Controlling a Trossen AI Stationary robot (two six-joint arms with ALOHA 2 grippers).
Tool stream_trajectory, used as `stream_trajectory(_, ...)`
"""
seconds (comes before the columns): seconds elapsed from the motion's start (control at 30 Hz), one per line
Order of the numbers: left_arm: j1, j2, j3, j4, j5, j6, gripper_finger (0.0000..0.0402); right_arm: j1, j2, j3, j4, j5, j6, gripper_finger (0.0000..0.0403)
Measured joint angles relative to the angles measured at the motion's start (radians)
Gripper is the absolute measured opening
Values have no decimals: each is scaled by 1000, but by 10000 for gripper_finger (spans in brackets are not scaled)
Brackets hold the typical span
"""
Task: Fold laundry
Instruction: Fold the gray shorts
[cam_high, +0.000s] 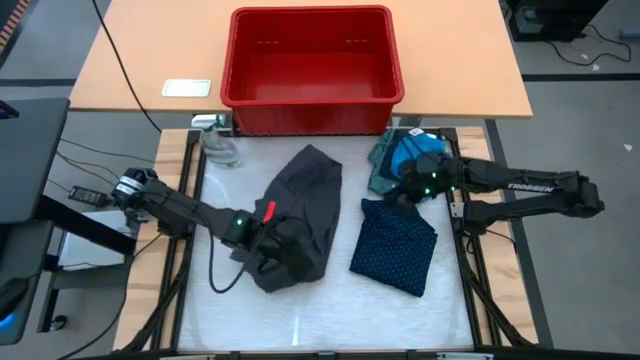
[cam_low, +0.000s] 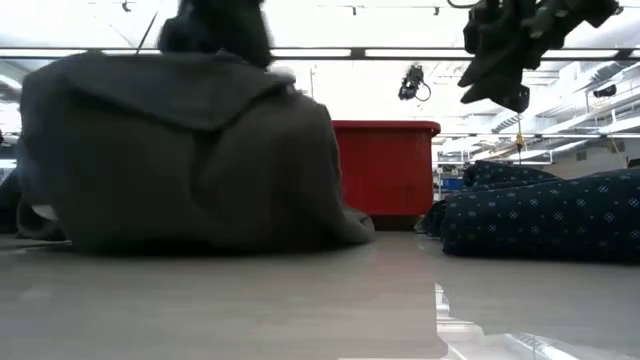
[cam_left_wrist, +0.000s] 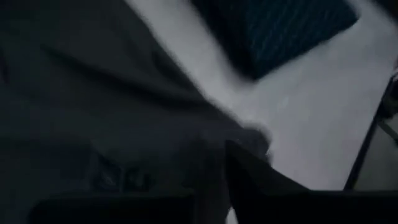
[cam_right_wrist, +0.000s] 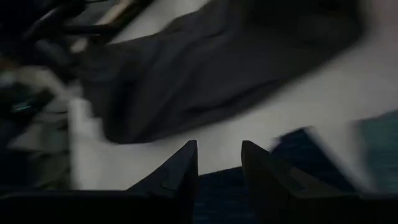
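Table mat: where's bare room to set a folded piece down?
Free: the near strip of the mat below the charcoal garment and dotted piece; the far-left corner beside the charcoal. Narrow gap between those two. Crowded: far-right corner, blue garment under the right gripper.

Furniture: a light wooden tabletop (cam_high: 130, 50) sits behind a pale work surface (cam_high: 330, 310) | Floor: grey floor (cam_high: 580, 120) with black cables (cam_high: 590, 45) | Light: long ceiling light strips (cam_low: 400, 52) glow across a bright room
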Motion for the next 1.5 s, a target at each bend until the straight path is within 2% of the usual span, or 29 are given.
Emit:
stream_trajectory(0.1,11,-1,57,3,-1,61,107,80,3,-44,105,-40,81,132)
stream_trajectory(0.2,-31,-2,93,-8,42,46,158,178,28,-93,271,-29,181,132)
stream_trajectory(0.27,-92,-2,95,-72,36,-28,185,250,66,-122,401,26,247,132)
stream_trajectory(0.37,-224,-2,87,-224,-92,-207,212,350,167,-148,615,126,290,132)
stream_trajectory(0.43,-312,-2,65,-290,-159,-354,220,399,258,-145,729,175,315,132)
stream_trajectory(0.53,-432,-2,25,-326,-195,-533,222,448,413,-96,824,244,324,132)
stream_trajectory(0.63,-520,-3,-22,-322,-206,-683,220,468,554,-9,836,324,301,132)
stream_trajectory(0.83,-621,8,-127,-326,-196,-918,220,470,734,157,827,334,323,132)
stream_trajectory(0.97,-651,8,-158,-327,-168,-941,224,485,781,222,826,319,322,132)
stream_trajectory(1.13,-650,8,-159,-379,-158,-953,252,485,788,244,813,308,315,132)
stream_trajectory(1.27,-644,8,-159,-388,-221,-934,281,485,769,244,800,308,315,132)
stream_trajectory(1.37,-622,8,-167,-311,-255,-815,291,486,761,246,796,308,315,132)
stream_trajectory(1.5,-589,9,-303,-36,-220,-723,293,486,760,246,785,312,315,132)
